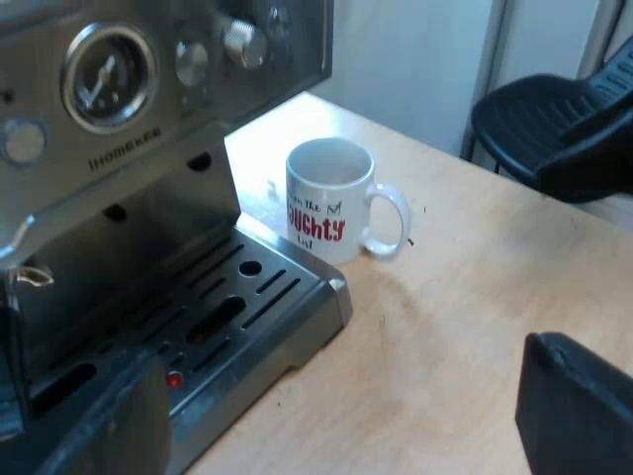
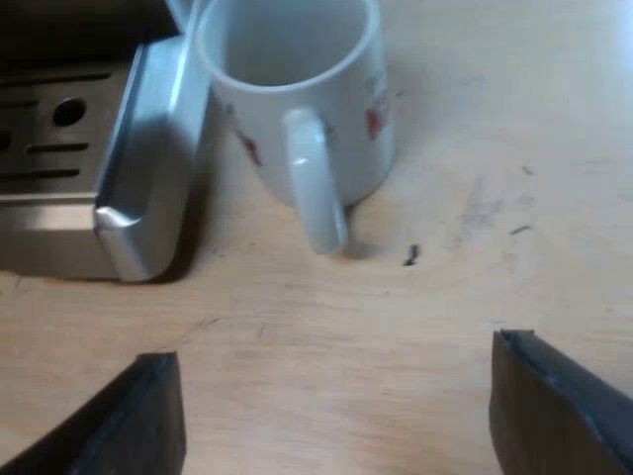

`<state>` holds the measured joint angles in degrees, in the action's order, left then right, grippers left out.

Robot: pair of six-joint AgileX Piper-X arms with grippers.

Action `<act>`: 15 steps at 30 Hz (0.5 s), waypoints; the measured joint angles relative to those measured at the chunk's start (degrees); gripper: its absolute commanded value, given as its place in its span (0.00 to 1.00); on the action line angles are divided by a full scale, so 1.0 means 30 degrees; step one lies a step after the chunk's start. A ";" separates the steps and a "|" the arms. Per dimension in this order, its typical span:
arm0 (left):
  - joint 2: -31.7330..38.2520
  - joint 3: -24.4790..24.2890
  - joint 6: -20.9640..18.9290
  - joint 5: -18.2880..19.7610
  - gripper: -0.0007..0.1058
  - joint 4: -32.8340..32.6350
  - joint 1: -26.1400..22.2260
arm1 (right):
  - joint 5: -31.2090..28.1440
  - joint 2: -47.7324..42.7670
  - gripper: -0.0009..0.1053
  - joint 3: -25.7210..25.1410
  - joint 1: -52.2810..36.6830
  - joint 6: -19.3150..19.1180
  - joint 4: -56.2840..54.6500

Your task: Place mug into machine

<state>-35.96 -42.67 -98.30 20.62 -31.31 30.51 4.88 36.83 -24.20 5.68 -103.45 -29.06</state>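
Espresso machine (image 1: 124, 148) front panel: brand stamp reads "IHOMEKEE". Mug (image 1: 329, 203): red "…UGHTY", first letters hidden; small black lines above and below not legible.

A pale wooden counter (image 1: 455, 327) carries an espresso machine (image 1: 129, 228) and a white mug (image 1: 327, 200) with red lettering. The mug stands upright on the bare wood, just beside the corner of the machine's drip tray (image 2: 138, 188). A small dark speck (image 2: 411, 255) lies on the counter near the mug's handle.
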 measured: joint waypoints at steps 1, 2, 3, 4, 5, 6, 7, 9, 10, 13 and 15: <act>0.0000 0.0000 0.0000 0.0011 0.69 0.0143 0.0000 | -0.0637 0.0414 0.63 0.0083 0.0851 0.0286 0.0404; 0.0000 0.0000 0.0000 -0.0035 0.69 0.0242 0.0000 | -0.1100 0.0619 0.63 0.0164 0.1301 0.0397 0.0685; 0.0000 0.0000 0.0000 -0.0127 0.69 0.0347 0.0000 | -0.2148 0.0923 0.63 0.0322 0.2004 0.0859 0.1372; 0.0000 0.0000 0.0000 -0.0223 0.69 0.0359 0.0000 | -0.3292 0.1250 0.63 0.0554 0.2774 0.1551 0.2006; 0.0000 0.0000 0.0000 -0.0271 0.69 0.0352 0.0000 | -0.3679 0.1394 0.63 0.0687 0.3135 0.1945 0.2431; 0.0000 0.0000 0.0000 -0.0283 0.69 0.0352 0.0000 | -0.4582 0.1672 0.63 0.0985 0.3765 0.2510 0.3316; 0.0000 0.0000 0.0000 -0.0283 0.69 0.0388 0.0000 | -0.5105 0.1897 0.63 0.1245 0.4203 0.2736 0.4256; 0.0000 0.0000 0.0000 -0.0327 0.69 0.0379 0.0000 | -0.5346 0.2329 0.63 0.1684 0.4798 0.2812 0.5414; 0.0000 0.0000 0.0000 -0.0327 0.69 0.0379 0.0000 | -0.5431 0.2582 0.63 0.1902 0.5035 0.2812 0.5997; 0.0000 0.0000 0.0000 -0.0327 0.69 0.0379 0.0000 | -0.6054 0.3370 0.63 0.2430 0.5191 0.3052 0.7623; 0.0000 0.0000 0.0000 -0.0327 0.69 0.0379 0.0000 | -0.6356 0.3786 0.63 0.2718 0.5191 0.3096 0.8497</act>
<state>-35.96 -42.67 -98.30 19.64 -30.17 30.51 -14.19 48.18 -16.05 21.26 -94.16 -3.57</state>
